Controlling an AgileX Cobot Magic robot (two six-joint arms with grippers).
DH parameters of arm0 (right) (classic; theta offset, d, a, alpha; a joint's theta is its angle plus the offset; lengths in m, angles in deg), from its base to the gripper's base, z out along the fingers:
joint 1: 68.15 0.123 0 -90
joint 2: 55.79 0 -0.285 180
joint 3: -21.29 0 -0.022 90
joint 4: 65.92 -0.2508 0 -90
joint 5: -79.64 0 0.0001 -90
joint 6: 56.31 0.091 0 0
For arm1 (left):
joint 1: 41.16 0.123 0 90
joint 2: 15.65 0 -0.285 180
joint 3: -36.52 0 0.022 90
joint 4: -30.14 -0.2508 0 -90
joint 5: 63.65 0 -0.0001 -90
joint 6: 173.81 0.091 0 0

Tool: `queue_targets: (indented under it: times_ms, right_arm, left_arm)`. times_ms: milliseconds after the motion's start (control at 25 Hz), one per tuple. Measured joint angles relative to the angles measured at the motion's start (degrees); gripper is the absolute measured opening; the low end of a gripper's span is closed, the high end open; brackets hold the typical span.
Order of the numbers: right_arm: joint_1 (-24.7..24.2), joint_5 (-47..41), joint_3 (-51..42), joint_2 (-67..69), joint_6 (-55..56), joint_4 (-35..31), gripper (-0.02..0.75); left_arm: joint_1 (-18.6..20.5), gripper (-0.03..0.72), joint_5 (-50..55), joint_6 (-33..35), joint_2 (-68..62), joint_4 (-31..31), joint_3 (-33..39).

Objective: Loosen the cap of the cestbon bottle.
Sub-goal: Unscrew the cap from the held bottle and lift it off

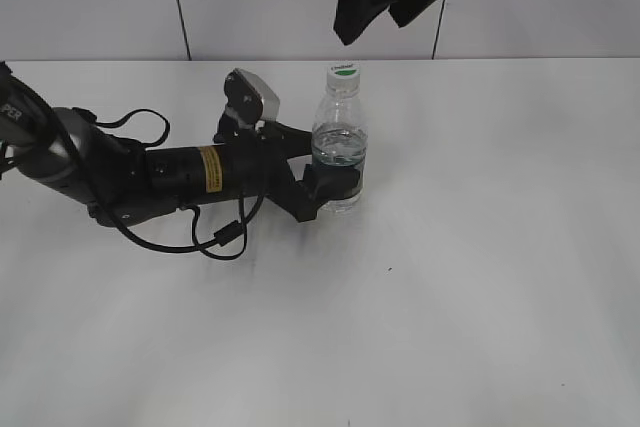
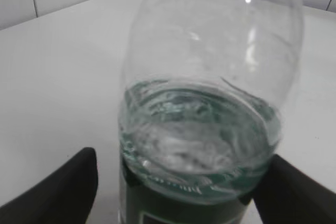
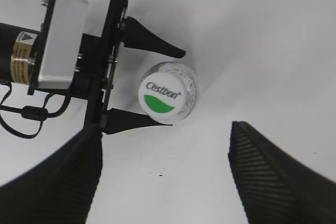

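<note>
We read "Cestbon" in dark print above a green leaf-shaped mark on the small round white plastic screw cap (image 3: 162,98), seen from straight above in the right wrist view; the print is too small to read in the exterior view. The cap sits on the small clear ribbed plastic water bottle with a dark green label band (image 1: 340,142), which stands upright on the white tabletop (image 1: 470,277), toward the far edge and near its middle. The bottle is partly filled with water; the white print on its band is not legible to us. A yellow sticker on the left arm's black barrel (image 1: 209,168) carries text we cannot read. The left gripper (image 1: 335,182) reaches in low from the left edge, its two black fingers (image 3: 152,40) clamped on the bottle's lower body at the label band, one on each side. The right gripper (image 1: 385,2) hangs above the cap, well apart from it, its ribbed black fingers (image 3: 273,177) spread wide and holding nothing.
</note>
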Motion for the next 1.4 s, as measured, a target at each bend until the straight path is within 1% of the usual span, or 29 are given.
queue_targets:
  times_ms: [200,360,520,680,920,1160,1400]
  right_arm:
    - [1.7,-0.2,0.0,0.0,0.0,0.0,0.568]
    - [1.8,-0.2,0.0,0.0,0.0,0.0,0.568]
    - [1.8,-0.2,0.0,0.0,0.0,0.0,0.568]
    - [2.2,-0.2,0.5,0.7,-0.1,0.5,0.568]
    - [2.4,-0.4,4.8,5.0,-0.1,0.9,0.568]
    - [2.5,-0.4,5.3,6.0,-0.3,1.1,0.567]
    - [2.5,-0.4,5.3,8.2,-0.5,1.2,0.537]
  left_arm:
    - [0.0,0.497,0.0,0.0,0.0,0.1,0.0]
    - [-0.1,0.452,-0.2,0.0,0.0,0.6,0.0]
    - [-0.1,0.426,-0.2,0.0,0.0,0.8,0.0]
    - [-0.1,0.423,-0.2,0.0,0.0,0.8,0.0]
    - [-0.1,0.423,-0.2,0.2,0.0,-0.7,-0.1]
    - [-0.1,0.423,-0.2,0.2,0.0,-0.9,-0.1]
    - [-0.1,0.423,-0.2,0.2,0.0,-1.0,-0.1]
